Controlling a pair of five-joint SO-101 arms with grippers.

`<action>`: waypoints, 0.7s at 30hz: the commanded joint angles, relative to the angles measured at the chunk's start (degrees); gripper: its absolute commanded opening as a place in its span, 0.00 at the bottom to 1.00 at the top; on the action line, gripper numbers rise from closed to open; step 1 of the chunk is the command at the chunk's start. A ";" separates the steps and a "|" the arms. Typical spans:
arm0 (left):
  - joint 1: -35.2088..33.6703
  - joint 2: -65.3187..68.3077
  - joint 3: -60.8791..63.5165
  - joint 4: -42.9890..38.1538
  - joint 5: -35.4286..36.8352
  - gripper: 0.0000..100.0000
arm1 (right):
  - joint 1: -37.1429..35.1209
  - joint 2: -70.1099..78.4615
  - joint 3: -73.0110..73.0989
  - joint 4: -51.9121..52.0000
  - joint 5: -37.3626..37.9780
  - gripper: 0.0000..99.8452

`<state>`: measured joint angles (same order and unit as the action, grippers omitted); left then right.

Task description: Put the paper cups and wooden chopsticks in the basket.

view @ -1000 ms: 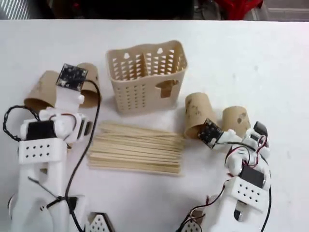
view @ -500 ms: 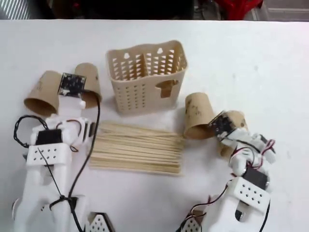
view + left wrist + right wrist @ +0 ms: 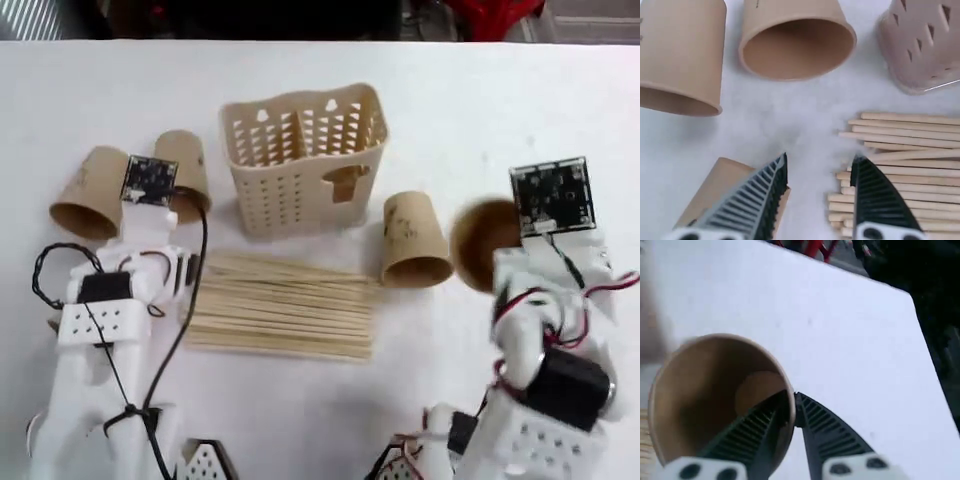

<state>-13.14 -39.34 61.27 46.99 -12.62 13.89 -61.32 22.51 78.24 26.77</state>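
Paper cup [image 3: 700,385] clamped by rim in right jaws, held up for basket [image 3: 303,160] drop; left jaws apart beside wooden chopsticks [image 3: 900,150].

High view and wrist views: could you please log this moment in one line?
right gripper: shut on paper cup wall | left gripper: open beside wooden chopsticks | basket: upright
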 commanded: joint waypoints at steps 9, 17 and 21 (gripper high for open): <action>-0.22 -1.71 3.25 -6.86 2.81 0.21 | -26.33 38.90 -44.22 3.30 -24.35 0.02; -0.13 -1.71 3.25 -6.86 2.81 0.21 | -28.53 63.08 -66.29 4.18 -26.55 0.02; -0.13 -1.63 3.25 -6.86 2.81 0.21 | -28.35 70.73 -71.47 3.38 -26.55 0.02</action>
<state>-13.14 -39.34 64.79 41.19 -10.51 -14.07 6.29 -43.52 82.29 0.66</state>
